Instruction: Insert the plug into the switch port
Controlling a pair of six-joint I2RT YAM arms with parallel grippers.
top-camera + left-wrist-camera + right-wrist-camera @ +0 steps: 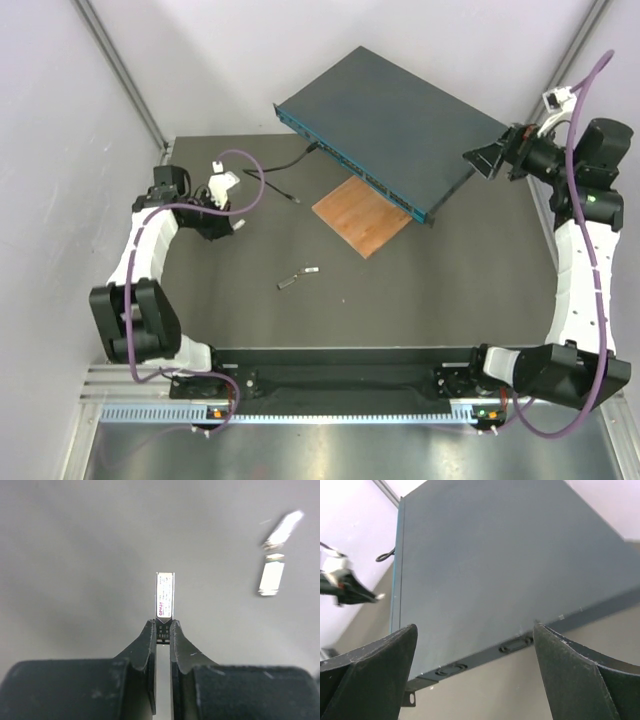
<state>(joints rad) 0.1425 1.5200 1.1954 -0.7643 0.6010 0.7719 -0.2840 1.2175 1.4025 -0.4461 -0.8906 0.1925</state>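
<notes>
The dark blue-grey switch (400,110) lies at the back, its teal front face with the row of ports (372,182) turned to the left front. A thin black cable (265,178) runs from that face and ends in the plug (297,201), which lies loose on the mat. My left gripper (232,224) (163,625) is left of the plug and apart from it. It is shut on a small silver labelled piece (165,594) with no cable. My right gripper (480,160) (474,627) stands wide open at the switch's (510,565) right end, holding nothing.
A brown wooden board (362,215) lies in front of the switch, partly under its front edge. Two small loose grey pieces (298,277) (272,575) rest on the dark mat (400,290). White walls close in the left, back and right.
</notes>
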